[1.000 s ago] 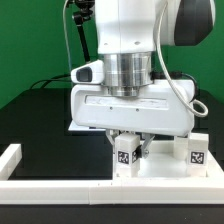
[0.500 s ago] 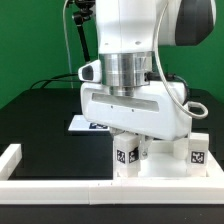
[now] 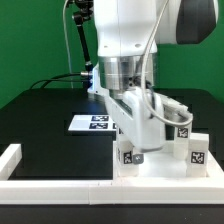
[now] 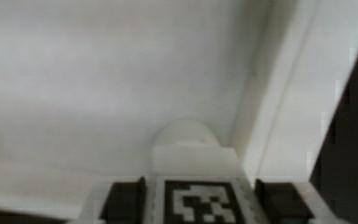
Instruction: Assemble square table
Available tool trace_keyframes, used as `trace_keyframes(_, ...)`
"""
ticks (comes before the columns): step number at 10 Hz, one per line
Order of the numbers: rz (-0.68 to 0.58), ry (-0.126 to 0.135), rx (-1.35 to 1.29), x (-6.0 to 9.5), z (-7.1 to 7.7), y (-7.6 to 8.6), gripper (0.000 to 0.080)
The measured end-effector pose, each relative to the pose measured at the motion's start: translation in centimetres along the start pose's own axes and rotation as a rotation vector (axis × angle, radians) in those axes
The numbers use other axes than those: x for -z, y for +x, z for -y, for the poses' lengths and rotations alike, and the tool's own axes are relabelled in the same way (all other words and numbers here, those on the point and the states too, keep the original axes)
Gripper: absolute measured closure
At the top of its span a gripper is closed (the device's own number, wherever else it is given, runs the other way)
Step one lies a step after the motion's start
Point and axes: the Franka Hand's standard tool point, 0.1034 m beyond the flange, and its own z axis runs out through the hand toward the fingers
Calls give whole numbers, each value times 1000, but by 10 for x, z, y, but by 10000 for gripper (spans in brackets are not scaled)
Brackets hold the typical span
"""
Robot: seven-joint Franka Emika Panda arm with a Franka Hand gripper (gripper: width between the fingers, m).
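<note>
Square tabletop (image 3: 150,178) lies against the white border rail (image 3: 60,185). Gripper (image 3: 130,152) low over the tabletop, fingers clamped on a tagged leg (image 4: 197,175) standing on it. Second leg (image 3: 196,152) upright near the tabletop's far corner.

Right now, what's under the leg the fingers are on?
The leg stands on the white tabletop, gripper around it. In the wrist view the tabletop fills the frame beyond it. The contact and any hole beneath are covered.

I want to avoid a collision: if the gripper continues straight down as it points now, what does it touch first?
Most likely the white tabletop: the gripper seems closed on a tagged leg, whose tip would touch the panel first. Depth is unclear.
</note>
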Motion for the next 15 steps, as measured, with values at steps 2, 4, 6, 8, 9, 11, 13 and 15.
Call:
trace_keyframes(2,10,15,-211,0,2,0,511)
trace_keyframes(4,23,18,-344,0,3,0,511)
trace_keyframes(6,22,24,-430,0,3,-1,511)
trace_keyframes(8,17,24,-457,0,3,0,504)
trace_keyframes(9,17,24,-455,0,3,0,504)
trace_keyframes(11,29,37,-441,12,5,-11,328)
trace_keyframes(13,58,70,-434,44,6,-21,160)
trace_keyframes(15,73,85,-427,60,5,-30,151)
